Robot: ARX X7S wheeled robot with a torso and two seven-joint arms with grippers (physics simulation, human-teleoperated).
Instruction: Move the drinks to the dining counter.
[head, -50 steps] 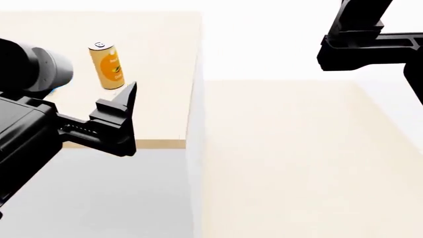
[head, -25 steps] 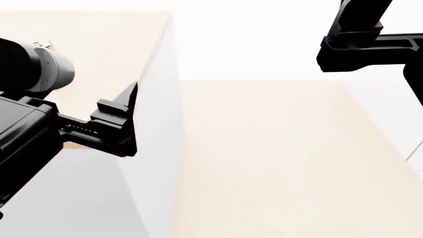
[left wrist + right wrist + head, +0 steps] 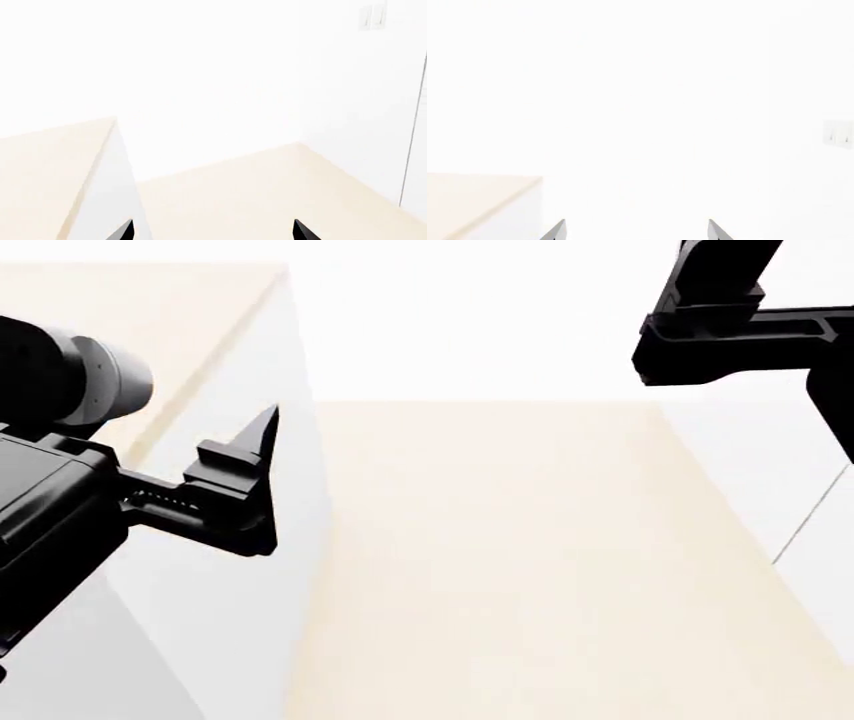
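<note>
Beige floor sprawls below and ahead of both grippers, no cans showing anywhere. Left gripper [image 3: 210, 232] has its tips spread wide with nothing between them, same deal with the right gripper [image 3: 635, 231].

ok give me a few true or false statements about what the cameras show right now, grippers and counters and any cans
1. An orange can stands on the counter in the head view. False: no can shows in any current view.
2. The left gripper is open and holds nothing. True: its two fingertips stand well apart with only bare floor between them.
3. The right gripper is clamped on a can. False: its fingertips are apart and empty.
4. A pale beige floor fills the middle of the head view. True.
5. A wall switch plate shows in the right wrist view. True.
6. The left arm rests on the counter. False: it hangs in the air beside a white cabinet side.
</note>
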